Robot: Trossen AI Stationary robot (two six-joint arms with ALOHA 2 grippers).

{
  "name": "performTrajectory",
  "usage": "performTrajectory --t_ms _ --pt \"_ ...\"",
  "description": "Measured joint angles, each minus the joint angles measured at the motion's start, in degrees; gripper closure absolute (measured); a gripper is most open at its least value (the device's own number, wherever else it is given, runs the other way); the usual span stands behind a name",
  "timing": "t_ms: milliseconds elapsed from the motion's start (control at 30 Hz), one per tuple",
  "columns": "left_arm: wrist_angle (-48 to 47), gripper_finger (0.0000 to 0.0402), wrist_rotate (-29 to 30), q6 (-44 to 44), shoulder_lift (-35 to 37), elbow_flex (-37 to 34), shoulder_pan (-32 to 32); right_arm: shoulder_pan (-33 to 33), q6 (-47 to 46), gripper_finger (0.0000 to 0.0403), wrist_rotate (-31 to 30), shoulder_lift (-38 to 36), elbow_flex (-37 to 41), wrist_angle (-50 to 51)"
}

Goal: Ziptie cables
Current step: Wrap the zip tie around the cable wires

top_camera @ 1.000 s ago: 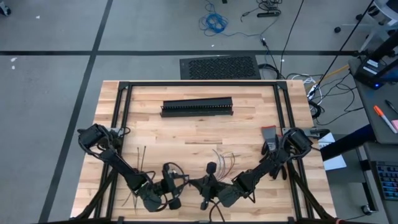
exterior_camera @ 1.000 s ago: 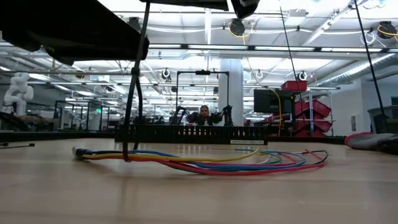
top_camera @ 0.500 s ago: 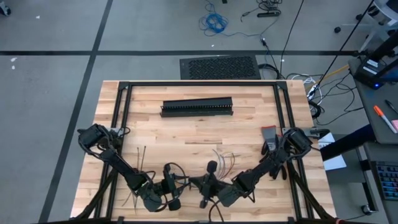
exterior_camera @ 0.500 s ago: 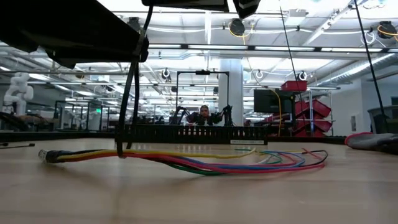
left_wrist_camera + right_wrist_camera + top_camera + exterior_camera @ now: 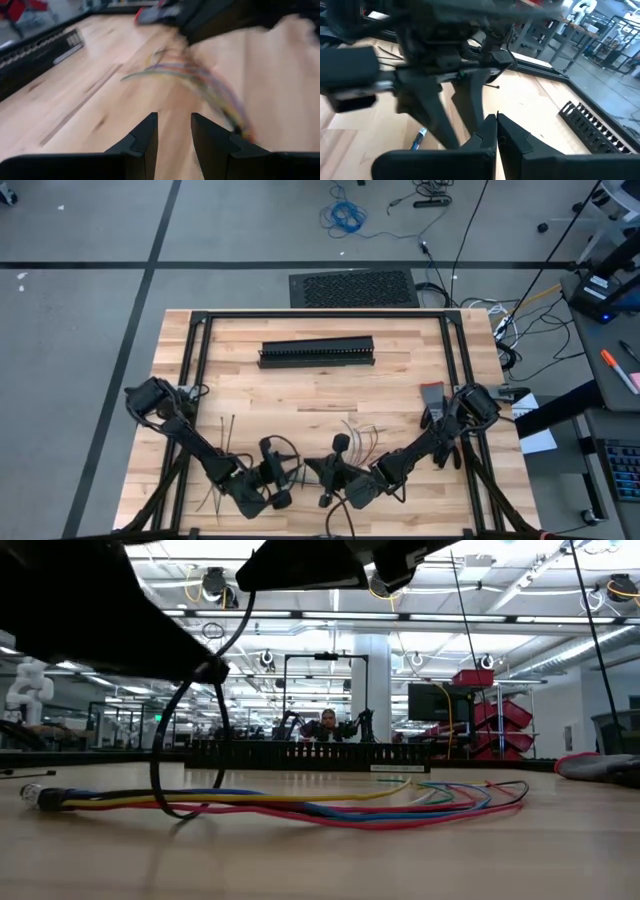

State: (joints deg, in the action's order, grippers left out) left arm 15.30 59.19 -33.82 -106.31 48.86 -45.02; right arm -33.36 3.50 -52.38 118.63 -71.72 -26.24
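The pale wooden plank tabletop point(image 5: 300, 395) is carrying everything, with the long black slotted plastic duct point(image 5: 317, 353) lying across its far half, well apart from the work. Both dark arms are meeting at the near edge. The left gripper point(image 5: 172, 131) is holding its fingers slightly apart; the right gripper point(image 5: 496, 122) is keeping its fingers pressed together, and whether a strap end is pinched there is hard to tell.

Over the last second the loose bundle of thin red, blue, yellow and green cables point(image 5: 300, 805) has been sliding across the low view, its capped end point(image 5: 35, 796) now much nearer the picture's left edge, while a thin dark ziptie point(image 5: 185, 755) that was hanging almost straight is now bowing into an open loop around the wires. In my judgement the strap is being threaded round the bundle, but it is not yet cinched.

The low view alone is showing that loop; from above, only the fanned wire ends point(image 5: 362, 435) are peeking out beside the arms. The high, low and right wrist views are showing the spare thin dark plastic zipties point(image 5: 227, 432) lying near the left arm.
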Motion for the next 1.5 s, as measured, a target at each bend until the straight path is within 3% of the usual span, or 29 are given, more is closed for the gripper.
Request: performTrajectory --t_ms 100,400,767,1267,1500 --pt "-6.1 0.0285 0.2 -4.5 1.3 0.0 0.1 0.0 0.0 0.0403 0.0 0.0 0.0 0.0" --pt "-6.3 0.0285 -1.3 -4.7 4.3 0.0 -0.3 0.0 0.2 0.0403 0.0 0.0 0.0 -0.1" --pt "3.0 0.0285 -8.0 1.6 4.3 0.0 -0.4 0.0 0.2 0.0403 0.3 0.0 0.0 0.0" --pt "6.5 0.0285 -11.4 5.7 4.0 0.0 0.1 0.0 0.9 0.0403 1.7 0.0 0.0 -0.2" --pt "4.1 0.0285 -11.4 5.4 2.4 0.0 1.1 -0.9 6.2 0.0403 1.7 0.0 0.0 -4.1"
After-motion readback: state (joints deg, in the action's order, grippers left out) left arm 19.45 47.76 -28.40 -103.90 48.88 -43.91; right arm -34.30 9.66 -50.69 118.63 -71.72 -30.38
